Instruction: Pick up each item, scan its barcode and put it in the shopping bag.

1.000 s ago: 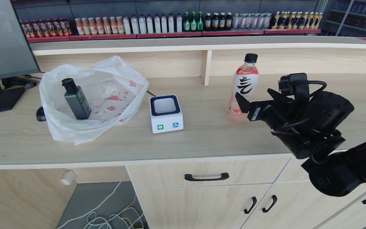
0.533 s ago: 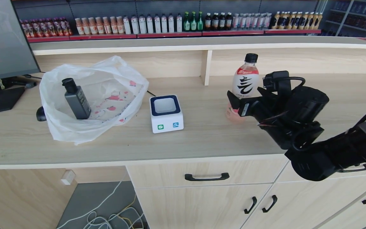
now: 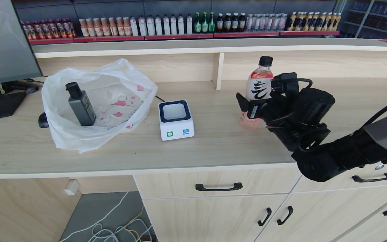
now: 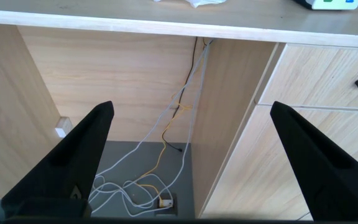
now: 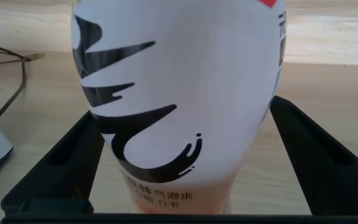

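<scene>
Right wrist view: upright bottle (image 5: 179, 106) stands between the wide-open right jaws, ungripped. The left jaws gape empty.

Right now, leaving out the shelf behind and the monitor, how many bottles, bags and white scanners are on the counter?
Bottles: 2, the pink bottle and the grey bottle standing in the bag
Bags: 1, the bag
Scanners: 1, the scanner
Total: 4
</scene>
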Controlling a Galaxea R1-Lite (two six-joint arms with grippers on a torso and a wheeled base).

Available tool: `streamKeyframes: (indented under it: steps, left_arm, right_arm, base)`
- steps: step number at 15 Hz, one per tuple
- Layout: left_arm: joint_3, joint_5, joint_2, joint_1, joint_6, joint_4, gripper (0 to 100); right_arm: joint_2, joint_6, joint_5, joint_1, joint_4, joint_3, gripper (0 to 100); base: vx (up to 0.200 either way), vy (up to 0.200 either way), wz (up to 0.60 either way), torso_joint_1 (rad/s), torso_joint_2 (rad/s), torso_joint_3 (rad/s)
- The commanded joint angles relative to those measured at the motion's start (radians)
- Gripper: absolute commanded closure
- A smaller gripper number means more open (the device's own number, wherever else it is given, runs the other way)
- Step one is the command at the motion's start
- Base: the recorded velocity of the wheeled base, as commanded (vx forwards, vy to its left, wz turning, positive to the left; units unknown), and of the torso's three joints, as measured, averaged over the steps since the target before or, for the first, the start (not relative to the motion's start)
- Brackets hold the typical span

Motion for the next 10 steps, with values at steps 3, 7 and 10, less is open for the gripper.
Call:
streamKeyframes:
  steps: [3, 7, 10]
  left_arm:
    - [0.000, 0.000, 0.000, 0.000, -0.001, 0.000, 0]
    - [0.000, 0.000, 0.000, 0.000, -0.001, 0.000, 0]
    - [0.000, 0.000, 0.000, 0.000, -0.001, 0.000, 0]
  right_arm:
    - [0.009, 0.014, 0.000, 0.000, 0.026, -0.032, 0]
    - [0.015, 0.014, -0.002, -0.006, 0.032, -0.038, 0]
    - [0.027, 0.014, -0.002, -0.006, 0.031, -0.040, 0]
  base:
    - [0.000, 0.000, 0.00, 0.000, 0.00, 0.000]
    - [0.000, 0.000, 0.00, 0.000, 0.00, 0.000]
    - [0.000, 0.000, 0.00, 0.000, 0.00, 0.000]
